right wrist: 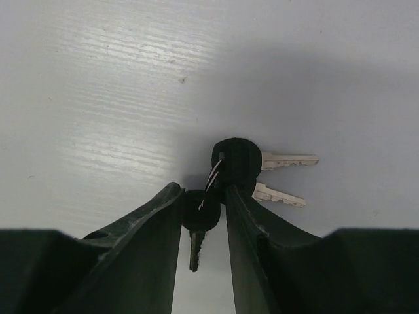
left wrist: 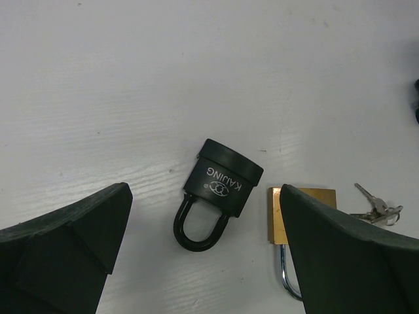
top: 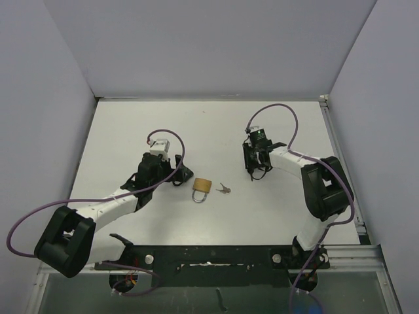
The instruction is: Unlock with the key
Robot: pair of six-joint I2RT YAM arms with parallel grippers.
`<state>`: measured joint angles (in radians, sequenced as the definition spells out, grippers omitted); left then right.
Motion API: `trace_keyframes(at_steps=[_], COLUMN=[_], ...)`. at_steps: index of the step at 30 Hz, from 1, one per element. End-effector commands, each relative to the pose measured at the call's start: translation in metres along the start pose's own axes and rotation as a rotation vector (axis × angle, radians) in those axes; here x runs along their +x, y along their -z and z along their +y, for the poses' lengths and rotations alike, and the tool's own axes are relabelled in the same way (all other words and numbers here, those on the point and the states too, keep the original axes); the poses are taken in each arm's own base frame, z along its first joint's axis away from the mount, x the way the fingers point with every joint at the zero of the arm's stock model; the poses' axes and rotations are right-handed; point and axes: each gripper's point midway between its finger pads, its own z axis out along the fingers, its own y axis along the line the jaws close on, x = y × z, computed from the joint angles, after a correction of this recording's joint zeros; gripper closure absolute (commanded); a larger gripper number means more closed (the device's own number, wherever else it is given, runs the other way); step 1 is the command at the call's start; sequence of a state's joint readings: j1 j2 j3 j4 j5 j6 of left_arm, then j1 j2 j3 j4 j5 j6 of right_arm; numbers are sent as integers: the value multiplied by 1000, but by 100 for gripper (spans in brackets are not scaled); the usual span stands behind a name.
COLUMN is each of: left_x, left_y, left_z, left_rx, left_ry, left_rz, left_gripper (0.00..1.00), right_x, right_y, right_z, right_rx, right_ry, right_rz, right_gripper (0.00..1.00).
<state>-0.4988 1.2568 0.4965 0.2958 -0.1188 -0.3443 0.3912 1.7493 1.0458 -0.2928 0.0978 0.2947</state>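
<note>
Top view: on the white desk (top: 131,131) a brass padlock (top: 201,188) and a small silver key pair (top: 224,190) lie side by side between the arms.

Left wrist: the left gripper (left wrist: 204,193) gapes wide over a black round-bodied padlock (left wrist: 220,183). It looks heavy and rigid, best clamped across its body, and the brass one crowds it.

Right wrist: the right gripper (right wrist: 200,196) stands narrow around one head of a black-headed key bunch (right wrist: 239,160), which looks light, thin and slippery. Whether it grips yet is unclear.

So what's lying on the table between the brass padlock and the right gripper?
A small bunch of silver keys lies there, just right of the brass padlock and short of the right gripper, as the top view shows.
</note>
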Motion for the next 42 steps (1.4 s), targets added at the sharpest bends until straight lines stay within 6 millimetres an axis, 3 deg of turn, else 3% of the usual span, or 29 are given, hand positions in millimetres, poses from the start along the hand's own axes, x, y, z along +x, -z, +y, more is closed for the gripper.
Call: trace_keyframes(at_steps=[1,6,11,14,25,30,37,42], left_x=[-31,-31,-31,-34,-43,-45,-47,-38], left_y=[-4,-4,-5,-5,1,1,-2,-14], left_z=[-13,-13,-16,-26,-105,-138,-176,-196], left_rx=[34,35,51,99,402,527,696,766], left_ry=[-1,-1,2,-12,-97,-104,-101,-127], left_rz=[-91,-91,-90,-96,-185,-262,-336,-358], left_gripper=[2,2,2,2,2,4,22,27], right_x=[-22,-20,-25,-39,-90,-97,-100,-101], right_y=[0,-4,0,15,88,109,128,139], right_z=[1,1,0,2,18,33,46,53], right_rx=[0,4,9,-9,-156,-259,-342,-376], right_ry=[-17,-21,-31,-43,-136,-213,-260,-263], right_rz=[-44,-27,-43,-111,-374,-434,-468,-484], right_gripper=[68,87,97,100,100,100,100,100])
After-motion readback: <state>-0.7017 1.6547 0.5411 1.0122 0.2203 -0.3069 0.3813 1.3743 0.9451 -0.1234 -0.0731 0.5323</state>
